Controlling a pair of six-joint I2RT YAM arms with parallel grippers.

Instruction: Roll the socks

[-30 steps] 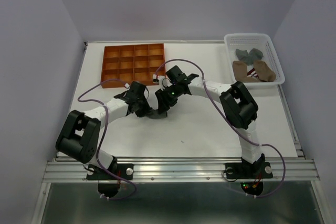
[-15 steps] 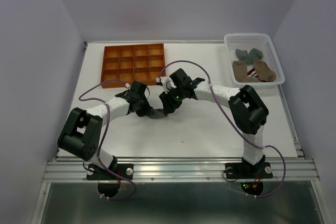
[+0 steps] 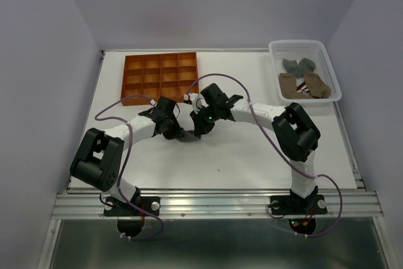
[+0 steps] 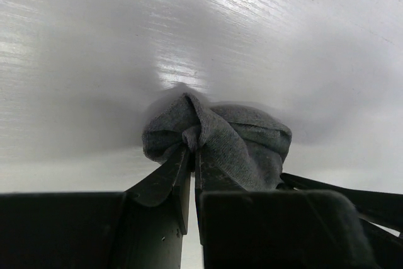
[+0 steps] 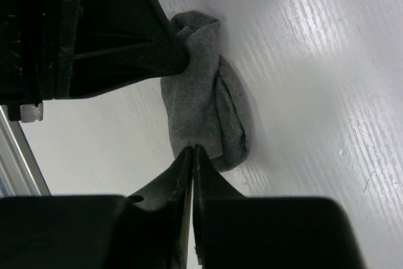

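**A:** Where is the sock they're working on?

**B:** The grey sock lies bunched near the middle of the table, a little in front of the near edge of the orange tray. The other socks are in the white basket at the far right corner.

**A:** And the fingers?

**B:** The left gripper has its fingers almost together, pinching a raised fold at one end of the bundle. The right gripper is closed to a slit at the opposite edge. It looks to be holding nothing, with the cloth lying beyond the tips rather than between them.

**A:** Which step is this?

**B:** Midway through the rolling, I'd judge. The sock is doubled over itself but loose, not a tight roll.

**A:** What does the next move need?

**B:** Probably one gripper anchoring its end while the other turns the free edge over and tucks it in. That takes a real bite on the fabric and small motions, since the two arms are crowded together.
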